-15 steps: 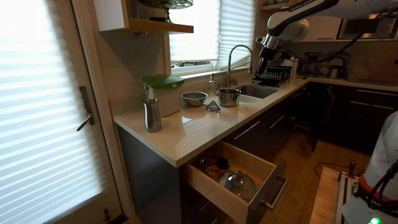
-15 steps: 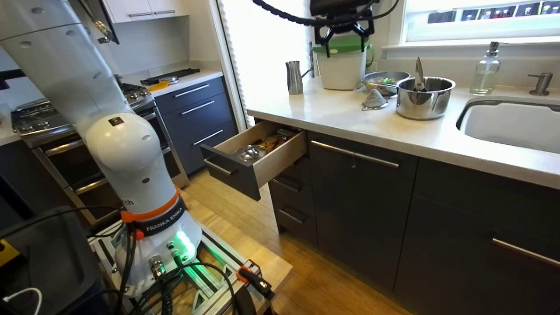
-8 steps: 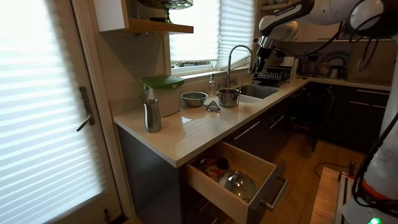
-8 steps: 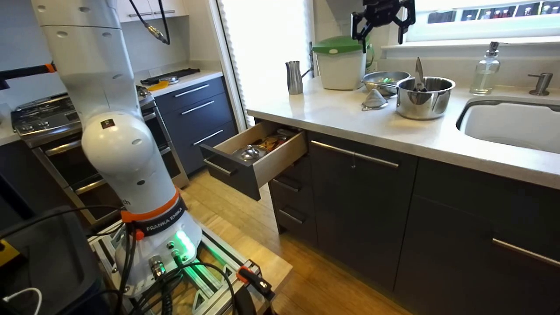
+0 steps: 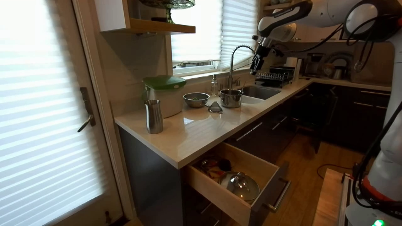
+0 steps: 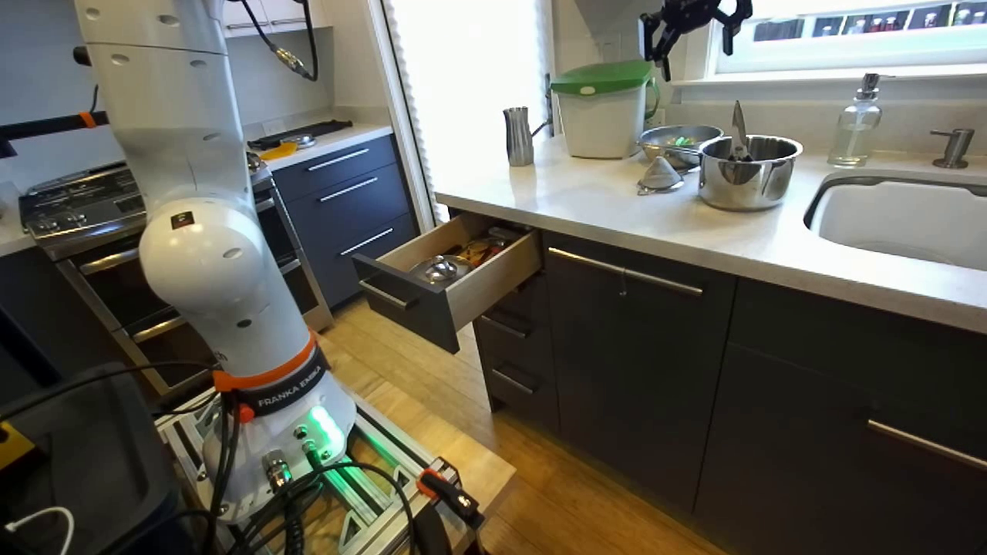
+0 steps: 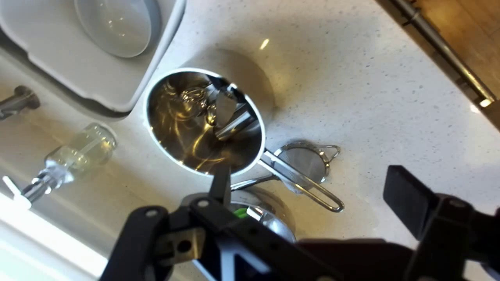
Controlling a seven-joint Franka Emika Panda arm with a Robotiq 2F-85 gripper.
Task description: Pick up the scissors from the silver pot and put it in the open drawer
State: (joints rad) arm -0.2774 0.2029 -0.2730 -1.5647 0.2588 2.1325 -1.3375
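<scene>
The silver pot (image 6: 752, 185) stands on the counter near the sink; it also shows in an exterior view (image 5: 230, 99) and from above in the wrist view (image 7: 203, 158). The scissors (image 6: 739, 129) stand in it, slim pointed end up above the rim. In the wrist view the scissors (image 7: 227, 109) lean at the pot's side, among reflections that blur their outline. My gripper (image 7: 308, 175) is open and empty, well above the counter; it also shows in both exterior views (image 5: 253, 70) (image 6: 697, 65). The drawer (image 5: 220, 196) is pulled open, with a glass lid inside; it also shows here (image 6: 497, 281).
A strainer (image 7: 302, 164) lies by the pot handle, beside a silver bowl (image 5: 196, 100). A green-lidded bin (image 6: 601, 116), metal canister (image 6: 519, 139) and soap bottle (image 6: 856, 127) stand on the counter. The tall faucet (image 5: 231, 67) rises by the sink (image 6: 910, 223).
My open gripper has moved from in front of the green-lidded bin towards the pot and has tilted a little. The pot, scissors and drawer have not moved.
</scene>
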